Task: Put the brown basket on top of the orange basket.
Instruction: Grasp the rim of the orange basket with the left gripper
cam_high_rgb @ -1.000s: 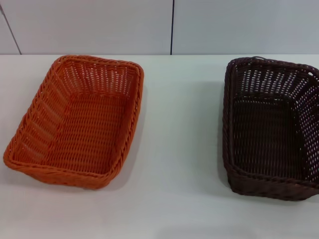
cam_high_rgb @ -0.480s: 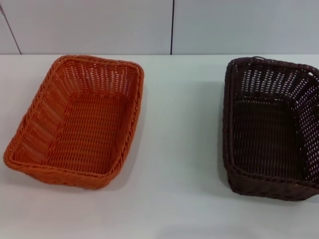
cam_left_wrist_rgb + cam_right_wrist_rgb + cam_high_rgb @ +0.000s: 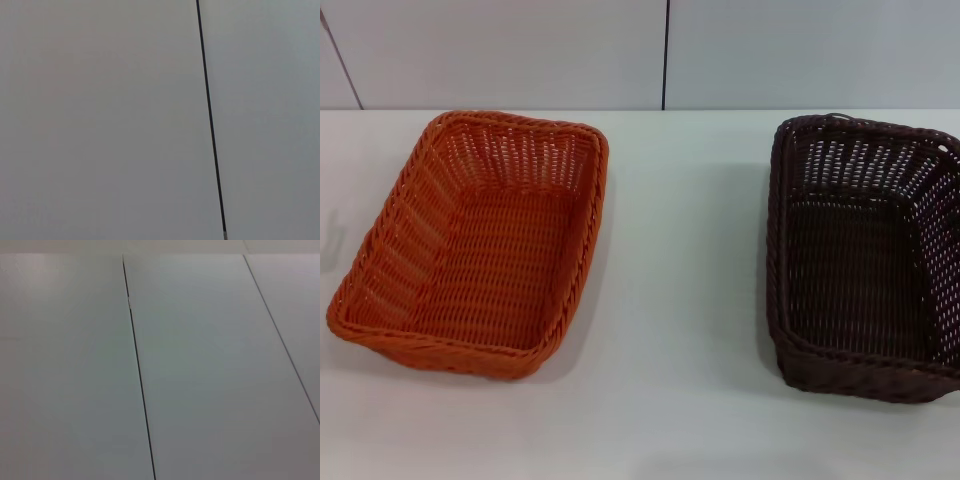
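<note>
I'm looking down at both baskets sitting apart on the white table (image 3: 670, 300), neither one touched yet. The orange basket (image 3: 480, 245) is lying toward the left edge, empty, waiting as the base. The brown basket (image 3: 865, 260) is sitting at the right edge, also empty, so it should be lifting light. Neither of my grippers is showing, so I cannot tell their state; both wrist cameras are showing only wall panels.
</note>
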You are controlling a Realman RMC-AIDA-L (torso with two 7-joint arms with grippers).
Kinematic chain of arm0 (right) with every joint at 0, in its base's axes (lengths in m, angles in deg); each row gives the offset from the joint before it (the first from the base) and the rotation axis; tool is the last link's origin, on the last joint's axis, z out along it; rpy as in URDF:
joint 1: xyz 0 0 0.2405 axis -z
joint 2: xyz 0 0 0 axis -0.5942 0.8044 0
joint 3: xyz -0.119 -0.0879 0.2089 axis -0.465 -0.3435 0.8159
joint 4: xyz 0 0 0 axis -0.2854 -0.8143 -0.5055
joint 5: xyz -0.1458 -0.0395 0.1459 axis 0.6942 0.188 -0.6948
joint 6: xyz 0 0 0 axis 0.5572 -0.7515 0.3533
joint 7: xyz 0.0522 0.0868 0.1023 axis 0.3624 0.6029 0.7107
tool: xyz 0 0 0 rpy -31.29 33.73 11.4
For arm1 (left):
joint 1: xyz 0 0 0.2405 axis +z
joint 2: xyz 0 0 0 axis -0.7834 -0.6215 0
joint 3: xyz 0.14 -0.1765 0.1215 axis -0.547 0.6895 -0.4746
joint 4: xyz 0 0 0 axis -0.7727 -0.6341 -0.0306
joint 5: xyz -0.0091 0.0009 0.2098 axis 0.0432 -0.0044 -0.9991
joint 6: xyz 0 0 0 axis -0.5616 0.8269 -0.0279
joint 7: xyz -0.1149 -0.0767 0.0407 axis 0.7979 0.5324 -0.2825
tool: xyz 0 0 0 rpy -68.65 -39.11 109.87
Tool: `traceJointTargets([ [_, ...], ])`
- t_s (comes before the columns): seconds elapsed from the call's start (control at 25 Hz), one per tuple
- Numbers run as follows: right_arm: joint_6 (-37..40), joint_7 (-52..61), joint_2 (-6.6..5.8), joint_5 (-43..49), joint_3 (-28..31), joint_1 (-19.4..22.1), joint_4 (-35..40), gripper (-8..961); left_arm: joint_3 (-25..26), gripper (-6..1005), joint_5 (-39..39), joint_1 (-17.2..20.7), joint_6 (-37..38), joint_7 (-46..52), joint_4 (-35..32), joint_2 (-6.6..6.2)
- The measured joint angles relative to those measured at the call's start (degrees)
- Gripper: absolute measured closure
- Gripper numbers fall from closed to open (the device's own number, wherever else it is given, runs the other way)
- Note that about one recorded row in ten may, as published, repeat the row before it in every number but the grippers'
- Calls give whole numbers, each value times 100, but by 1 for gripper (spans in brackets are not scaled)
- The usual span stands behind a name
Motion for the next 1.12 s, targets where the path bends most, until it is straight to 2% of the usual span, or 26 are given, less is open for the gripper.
traceJointTargets([
  [0.28, 52, 1, -6, -2, -1, -31, -10, 131, -9, 190, -27, 28, -105, 167, -15, -8],
  [0.36, 75, 16, -8, -3, -1, -39, -10, 131, -49, 191, -46, 52, -171, 355, -39, -28],
  [0.44, 144, 36, -12, -3, -1, -60, -4, 131, -47, 191, -416, 76, -589, 569, -405, -135],
  [0.56, 217, 42, -15, -4, -1, -75, 2, 131, -47, 191, -416, 76, -589, 569, -405, -135],
  [0.6, 213, 45, -14, -3, -1, -75, 5, 131, 4, 191, -545, 83, -1145, 544, -952, -233],
  [0.64, 213, 45, -14, -3, -1, -75, 5, 131, 4, 191, -545, 83, -1145, 544, -952, -233],
  [0.68, 204, 46, -11, -4, -1, -76, 15, 131, 16, 191, -764, 102, -1832, 543, -1537, -321],
  [0.76, 194, 48, -9, -3, -1, -69, 33, 131, 16, 192, -764, 102, -1832, 543, -1537, -321],
  [0.8, 193, 48, -6, -3, -1, -57, 45, 130, 67, 192, -1029, 119, -2400, 543, -1951, -359],
  [0.84, 195, 49, -5, -3, -1, -48, 47, 130, 298, 192, -1655, 147, -3209, 599, -2653, -294],
  [0.96, 209, 51, -1, -3, -1, -18, 50, 130, 319, 192, -1896, 192, -3563, 708, -2989, -282],
  [1.0, 209, 51, 0, -4, -1, -14, 50, 130, 303, 192, -2221, 252, -4132, 941, -3450, -284],
  [1.12, 196, 52, 1, -3, -1, -10, 49, 130, 297, 193, -2578, 294, -4763, 1215, -3902, -277],
])
